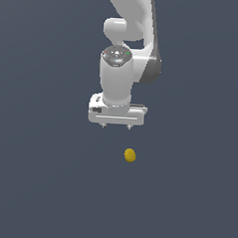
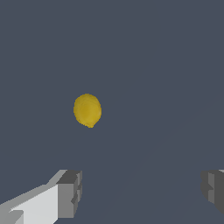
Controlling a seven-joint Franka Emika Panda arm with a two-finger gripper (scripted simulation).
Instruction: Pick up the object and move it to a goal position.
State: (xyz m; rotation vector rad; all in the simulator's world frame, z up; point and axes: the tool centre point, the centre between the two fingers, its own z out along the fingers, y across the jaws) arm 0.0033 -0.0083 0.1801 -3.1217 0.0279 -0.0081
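The object (image 1: pixel 129 155) is a small yellow-ochre, lemon-like lump lying on the dark grey surface. In the exterior view it sits below the white gripper (image 1: pixel 116 126) and a little to the exterior view's right of its middle, apart from it. The gripper hangs from the white arm with its two short fingertips wide apart, open and empty. In the wrist view the object (image 2: pixel 87 110) lies ahead of the two grey fingertips (image 2: pixel 70 193), outside the gap of the gripper (image 2: pixel 142 190).
The white arm (image 1: pixel 126 46) rises toward the top of the exterior view. Plain dark grey ground (image 1: pixel 47 186) spreads all around.
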